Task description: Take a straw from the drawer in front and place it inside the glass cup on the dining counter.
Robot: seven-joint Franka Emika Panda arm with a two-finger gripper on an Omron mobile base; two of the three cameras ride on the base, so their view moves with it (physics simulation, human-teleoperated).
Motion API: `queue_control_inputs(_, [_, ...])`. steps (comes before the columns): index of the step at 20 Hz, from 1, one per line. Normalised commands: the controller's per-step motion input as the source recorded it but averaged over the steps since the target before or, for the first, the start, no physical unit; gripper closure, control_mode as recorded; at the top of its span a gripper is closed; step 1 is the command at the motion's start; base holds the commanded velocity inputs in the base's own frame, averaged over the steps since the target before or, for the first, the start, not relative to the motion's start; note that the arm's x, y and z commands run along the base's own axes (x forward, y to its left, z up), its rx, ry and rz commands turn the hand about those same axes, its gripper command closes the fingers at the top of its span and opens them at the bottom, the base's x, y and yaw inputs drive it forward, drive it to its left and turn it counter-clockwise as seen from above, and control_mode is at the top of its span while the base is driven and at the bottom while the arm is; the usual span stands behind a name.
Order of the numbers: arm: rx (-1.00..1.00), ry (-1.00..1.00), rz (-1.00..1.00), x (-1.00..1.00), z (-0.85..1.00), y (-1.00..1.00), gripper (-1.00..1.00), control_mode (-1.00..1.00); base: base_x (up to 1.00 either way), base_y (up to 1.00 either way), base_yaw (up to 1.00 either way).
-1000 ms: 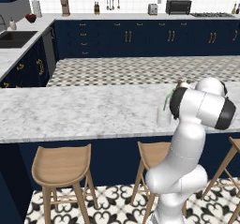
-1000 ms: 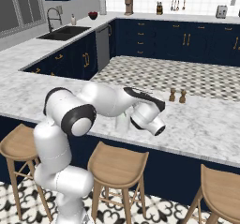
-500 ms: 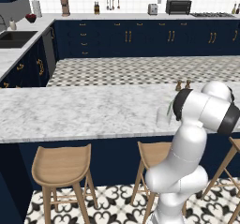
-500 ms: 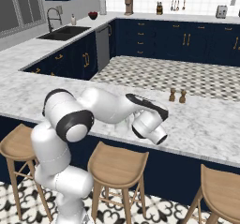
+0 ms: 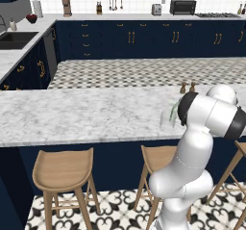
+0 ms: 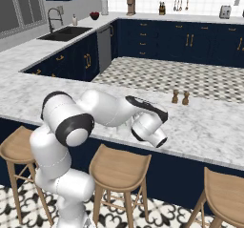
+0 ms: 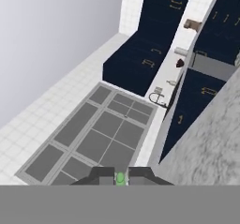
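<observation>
So the arm is folded low over the near edge of the dining counter [image 5: 86, 116], toward its right end as the left base view has it. The gripper [image 7: 121, 175] is pinched tight on the straw [image 7: 121, 177]; in the hand view you can see a little bit of light green wedged right between the two dark fingertips. Jaws together on it, no gap.

In the left base view the straw's green shows just left of the arm's dark elbow joint, standing up with a slight lean over the counter's front edge. Right under it is the glass cup [image 5: 167, 121], sitting on the marble near the front edge. It's clear glass on pale marble, so honestly it's faint, and I can't tell if the straw's lower end is inside the cup or just above it.

The two small brown shakers [image 5: 188, 87] are further back on the same counter, near its far edge, well apart from the cup. From the right base view the shakers [image 6: 180, 97] are behind the wrist, and the hand hangs just inside the counter's near edge, above the marble.

The hand camera is rolled way over, looking at the sink [image 7: 159, 99] run of navy cabinets and a window [image 7: 93, 138].
</observation>
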Motion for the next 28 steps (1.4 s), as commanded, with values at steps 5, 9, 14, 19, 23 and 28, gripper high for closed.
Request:
queue_control_inputs(5, [0.00,0.09,0.00,0.00,-0.11,0.04,1.00,-1.00,0.00,0.00,0.00])
queue_control_inputs(9, [0.00,0.07,0.00,0.00,-0.11,0.00,1.00,-1.00,0.00,0.00,0.00])
queue_control_inputs(14, [0.00,0.04,0.00,0.00,-0.08,0.04,-1.00,-1.00,0.00,0.00,0.00])
queue_control_inputs(19, [0.00,0.00,0.00,0.00,0.00,0.01,-1.00,-1.00,0.00,0.00,0.00])
queue_control_inputs(23, [0.00,0.00,0.00,0.00,-0.01,0.00,-1.00,-1.00,0.00,0.00,0.00])
queue_control_inputs(28, [0.00,-0.02,0.00,0.00,-0.04,-0.05,-1.00,-1.00,0.00,0.00,0.00])
